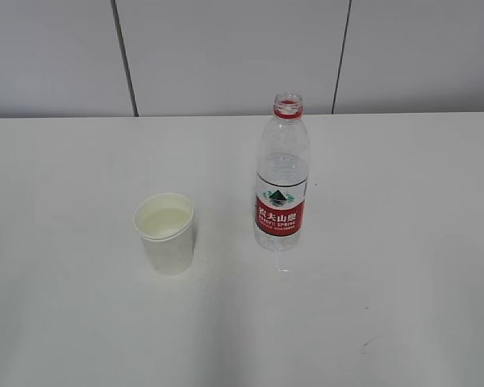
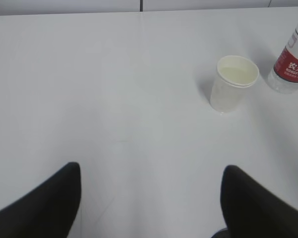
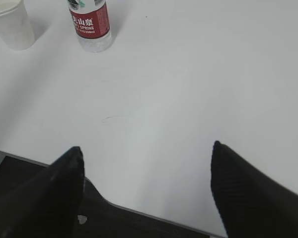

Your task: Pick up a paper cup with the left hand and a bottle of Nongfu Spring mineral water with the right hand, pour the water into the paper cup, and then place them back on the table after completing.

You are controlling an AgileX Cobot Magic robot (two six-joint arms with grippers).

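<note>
A white paper cup (image 1: 166, 232) holding liquid stands upright on the white table (image 1: 387, 242). An uncapped clear water bottle (image 1: 281, 179) with a red label stands upright to its right, apart from it. Neither gripper shows in the exterior view. In the left wrist view my left gripper (image 2: 151, 171) is open and empty, well short of the cup (image 2: 232, 84) and bottle (image 2: 291, 64) at the upper right. In the right wrist view my right gripper (image 3: 148, 151) is open and empty over the table's near edge, far from the bottle (image 3: 91, 26) and cup (image 3: 11, 25) at the upper left.
A grey panelled wall (image 1: 226, 56) runs behind the table. The table's front edge (image 3: 154, 215) shows in the right wrist view, with a dark floor below it. A small wet patch (image 1: 284, 266) lies by the bottle's base.
</note>
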